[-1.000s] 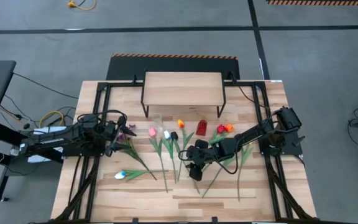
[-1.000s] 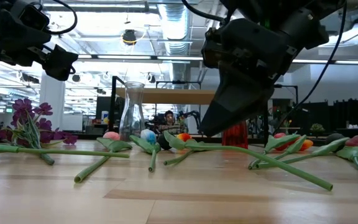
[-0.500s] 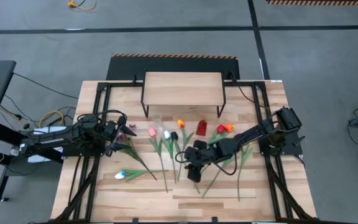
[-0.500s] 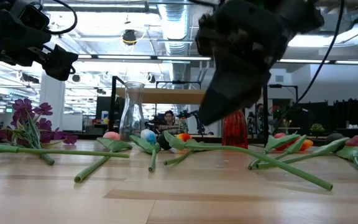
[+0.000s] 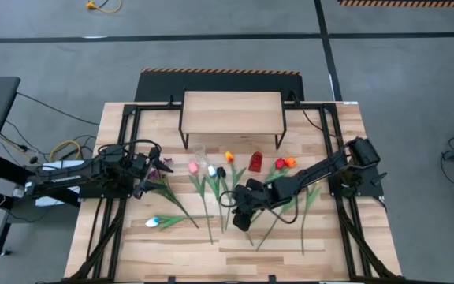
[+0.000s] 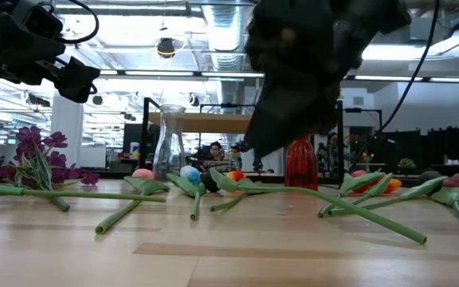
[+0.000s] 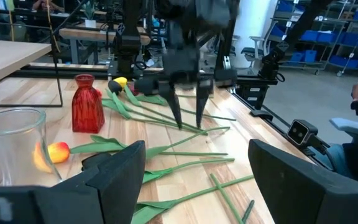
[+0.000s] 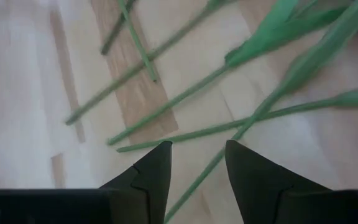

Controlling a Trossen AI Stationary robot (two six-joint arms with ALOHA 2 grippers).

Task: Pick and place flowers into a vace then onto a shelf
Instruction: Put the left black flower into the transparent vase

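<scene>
Several artificial tulips lie flat on the tabletop on their long green stems. A purple sprig lies at the left. An empty clear glass vase and a red vase stand in front of the shelf. My right gripper hangs open over the crossed stems near the table's middle, pointing steeply down. One stem runs under the gap between its fingers, untouched. My left gripper waits open and level at the table's left, by the purple sprig.
A white-and-blue flower lies apart toward the near left. Black frame rails run along both table sides. Bare wood stretches along the near edge. People and shop equipment show in the room beyond the table.
My right gripper has risen a little from the stems and drifted toward the table's left, rolling slightly about its own axis. Its fingers keep the same gap. The flowers lie where they were.
</scene>
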